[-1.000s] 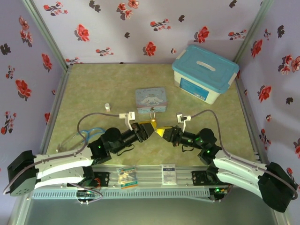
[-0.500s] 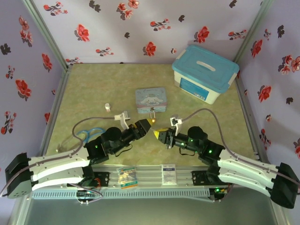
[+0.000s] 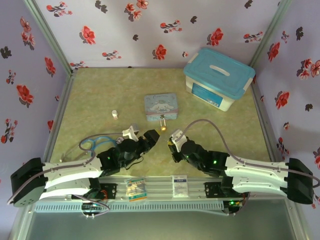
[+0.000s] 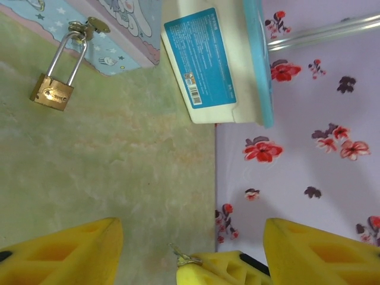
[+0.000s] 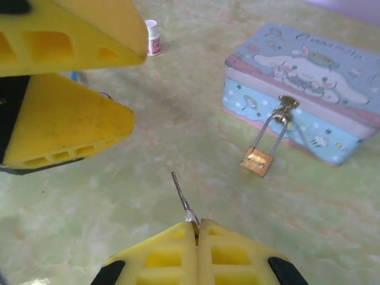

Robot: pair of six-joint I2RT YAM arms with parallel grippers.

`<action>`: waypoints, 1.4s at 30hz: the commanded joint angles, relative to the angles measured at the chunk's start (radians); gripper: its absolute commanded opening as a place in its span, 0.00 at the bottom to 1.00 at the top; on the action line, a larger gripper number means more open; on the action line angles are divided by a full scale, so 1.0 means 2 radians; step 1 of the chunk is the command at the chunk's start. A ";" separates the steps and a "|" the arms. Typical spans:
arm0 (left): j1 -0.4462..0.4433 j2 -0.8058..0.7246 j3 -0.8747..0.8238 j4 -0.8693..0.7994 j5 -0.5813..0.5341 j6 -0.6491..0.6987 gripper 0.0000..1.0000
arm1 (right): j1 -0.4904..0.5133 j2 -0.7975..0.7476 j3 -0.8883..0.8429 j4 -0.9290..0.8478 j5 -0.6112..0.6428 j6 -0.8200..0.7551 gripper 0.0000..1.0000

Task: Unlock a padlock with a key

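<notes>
Now the left fingers stand wide and empty; the padlock hangs from the tin well ahead. The right fingers are pinched shut on the key, tip forward. Light, swinging padlock, I reckon: steady its brass body.

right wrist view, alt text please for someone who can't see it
Shut right fingers pinch the slim key, its blade sticking forward. Ahead to the right, the brass padlock is hooked on the cartoon tin by its clasp; open left fingers sit upper left.
</notes>
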 commanded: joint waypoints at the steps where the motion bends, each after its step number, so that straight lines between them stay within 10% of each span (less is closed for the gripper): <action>1: 0.002 0.022 -0.032 0.076 -0.021 -0.055 0.66 | 0.027 0.016 0.012 0.023 0.066 -0.059 0.00; 11: -0.002 0.109 -0.043 0.216 -0.006 -0.110 0.45 | 0.083 0.099 0.033 0.059 0.132 -0.112 0.00; 21: -0.002 0.123 -0.046 0.217 0.002 -0.119 0.39 | 0.098 0.135 0.048 0.071 0.167 -0.138 0.00; 38: 0.004 0.118 -0.072 0.229 0.014 -0.118 0.00 | 0.136 0.211 0.081 0.066 0.226 -0.187 0.00; 42: 0.004 0.113 -0.071 0.225 0.014 -0.110 0.00 | 0.135 0.196 0.073 0.067 0.232 -0.157 0.32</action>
